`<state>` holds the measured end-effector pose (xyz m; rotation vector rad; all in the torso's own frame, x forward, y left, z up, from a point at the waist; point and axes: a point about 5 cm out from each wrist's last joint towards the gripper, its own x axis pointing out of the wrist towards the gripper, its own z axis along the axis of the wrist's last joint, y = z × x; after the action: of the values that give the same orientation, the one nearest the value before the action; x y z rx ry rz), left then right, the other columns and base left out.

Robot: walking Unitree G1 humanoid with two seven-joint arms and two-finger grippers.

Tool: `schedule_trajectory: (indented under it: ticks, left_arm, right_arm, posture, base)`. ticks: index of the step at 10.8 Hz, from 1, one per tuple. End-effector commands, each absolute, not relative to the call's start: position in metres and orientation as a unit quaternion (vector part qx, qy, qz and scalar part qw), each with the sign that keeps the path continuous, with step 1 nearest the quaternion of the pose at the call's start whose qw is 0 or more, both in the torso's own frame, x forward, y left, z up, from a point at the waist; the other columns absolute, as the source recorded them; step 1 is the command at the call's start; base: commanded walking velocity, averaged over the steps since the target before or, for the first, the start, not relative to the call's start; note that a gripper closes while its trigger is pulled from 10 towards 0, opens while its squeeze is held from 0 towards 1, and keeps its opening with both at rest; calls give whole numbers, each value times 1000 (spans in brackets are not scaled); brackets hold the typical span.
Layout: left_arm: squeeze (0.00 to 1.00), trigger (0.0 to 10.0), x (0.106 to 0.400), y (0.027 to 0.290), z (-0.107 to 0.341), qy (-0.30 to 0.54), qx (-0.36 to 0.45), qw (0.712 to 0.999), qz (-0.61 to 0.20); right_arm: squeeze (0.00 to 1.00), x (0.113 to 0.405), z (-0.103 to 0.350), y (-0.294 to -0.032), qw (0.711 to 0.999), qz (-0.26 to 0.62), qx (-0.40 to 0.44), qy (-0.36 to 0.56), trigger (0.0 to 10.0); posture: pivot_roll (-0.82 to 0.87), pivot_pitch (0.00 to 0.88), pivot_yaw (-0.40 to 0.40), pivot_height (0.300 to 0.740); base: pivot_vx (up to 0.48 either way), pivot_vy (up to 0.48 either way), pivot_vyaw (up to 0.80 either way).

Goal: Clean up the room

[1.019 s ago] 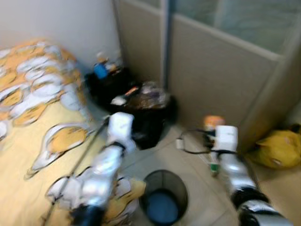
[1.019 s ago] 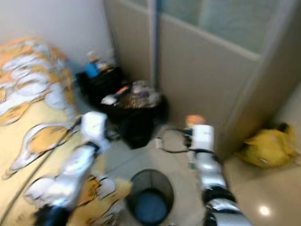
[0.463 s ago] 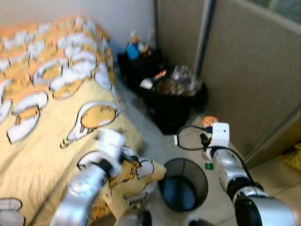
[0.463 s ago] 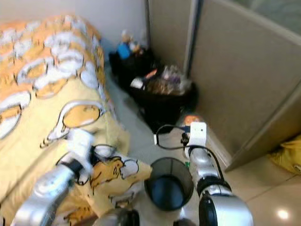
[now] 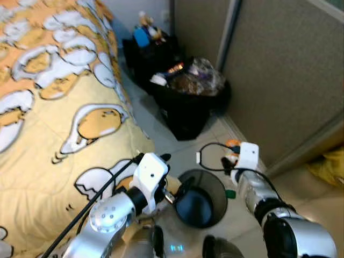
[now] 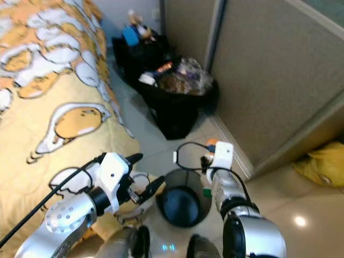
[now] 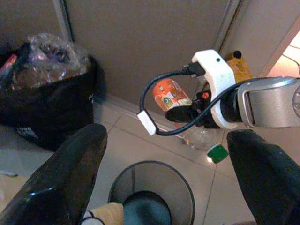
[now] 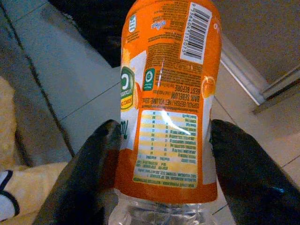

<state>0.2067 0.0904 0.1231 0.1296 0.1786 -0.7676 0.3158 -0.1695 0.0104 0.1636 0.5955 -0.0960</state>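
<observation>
My right gripper is shut on a clear plastic bottle with an orange label. The bottle hangs cap down, its green cap just past the far right rim of a black wire wastebasket. The white wrist mount hides most of the bottle in the eye views. My left gripper is open and holds nothing. It hovers at the wastebasket's left rim, over the corner of the yellow blanket.
A full black rubbish bag and a black crate of bottles stand against the beige partition. The bed with the egg-print blanket is on the left. A yellow bag lies at far right. Tiled floor surrounds the wastebasket.
The view has tilted down and shifted. My left arm moved across from over the blanket to the wastebasket's rim. The right gripper still holds the bottle by the basket.
</observation>
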Motion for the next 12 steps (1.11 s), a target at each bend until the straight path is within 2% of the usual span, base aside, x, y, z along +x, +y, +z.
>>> schedule_trajectory:
  ticks: [1,5,8,9,10,11,12]
  left_arm:
    - [0,10000,204,91,121,96,65,922,-369]
    - [0,10000,213,89,117,107,72,923,-363]
    - [0,10000,227,89,114,102,86,924,-357]
    - [0,10000,241,91,109,97,71,935,-333]
    - [0,10000,247,95,107,92,54,943,-316]
    - [0,10000,260,103,108,72,16,957,-279]
    - [0,10000,269,104,110,55,6,962,-268]
  right_arm:
    - [1000,317,11,-162,949,-33,93,300,10000]
    - [1000,326,20,-155,948,-18,126,292,10000]
    - [1000,334,30,-153,960,-14,86,266,10000]
    - [1000,344,47,-154,979,-5,26,200,10000]
    - [431,343,51,-155,987,-3,-10,158,10000]
    - [0,331,58,-171,996,-59,0,66,10000]
    - [0,320,63,-179,995,-90,19,28,10000]
  posture:
    - [300,259,29,740]
    - [271,227,20,740]
    - [271,162,18,740]
    - [228,90,2,740]
    - [207,60,-7,740]
    - [163,0,-17,740]
    - [135,0,-20,740]
  base:
    - [0,0,0]
    - [0,0,0]
    - [0,0,0]
    - [0,0,0]
    - [0,0,0]
    - [0,0,0]
    - [0,0,0]
